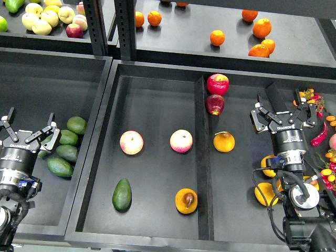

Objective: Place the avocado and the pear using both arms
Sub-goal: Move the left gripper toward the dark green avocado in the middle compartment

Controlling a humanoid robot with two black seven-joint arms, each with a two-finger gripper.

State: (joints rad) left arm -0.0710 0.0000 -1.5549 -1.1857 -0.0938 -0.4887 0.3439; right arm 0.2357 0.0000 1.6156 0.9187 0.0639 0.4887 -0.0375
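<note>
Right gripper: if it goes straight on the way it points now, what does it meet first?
The right gripper points up the picture, toward the far tray wall. No fruit seems to lie in that line, though depth is unclear from this view.

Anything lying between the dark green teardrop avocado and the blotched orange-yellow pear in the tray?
No. In the head view, the tray floor between the dark green avocado and the blotched orange-yellow pear is bare.

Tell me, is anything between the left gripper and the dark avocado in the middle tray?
Only the trays' raised walls. The left gripper hovers open over the side tray; the avocado lies alone on bare floor, the blotched pear well to its right.
</note>
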